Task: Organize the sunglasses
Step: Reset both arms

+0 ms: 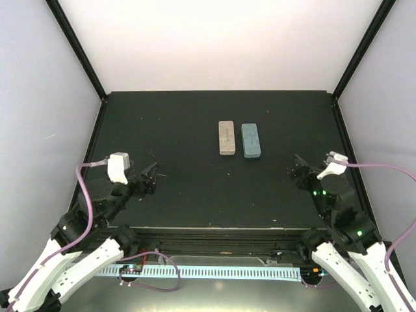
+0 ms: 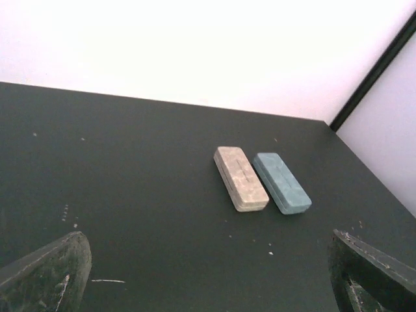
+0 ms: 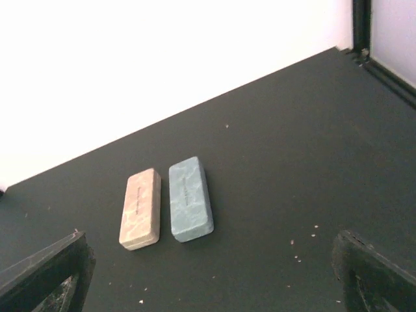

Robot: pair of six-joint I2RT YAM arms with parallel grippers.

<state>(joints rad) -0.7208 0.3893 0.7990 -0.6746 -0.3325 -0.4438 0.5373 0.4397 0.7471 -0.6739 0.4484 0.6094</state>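
No sunglasses show in any view. Two shut oblong cases lie side by side, almost touching, just right of the table's middle: a beige-grey case [image 1: 226,138] [image 2: 241,178] [image 3: 140,208] and a blue-grey case [image 1: 251,140] [image 2: 282,182] [image 3: 190,199] to its right. My left gripper [image 1: 151,174] [image 2: 208,276] hovers at the near left, open and holding nothing, well short of the cases. At the near right my right gripper [image 1: 300,170] [image 3: 211,276] is also open with nothing in it, pointed toward the cases from a distance.
The dark table [image 1: 162,123] is ringed by white walls, with black corner posts at the back left [image 1: 78,49] and back right [image 1: 361,49]. Small white specks dot the surface near the cases.
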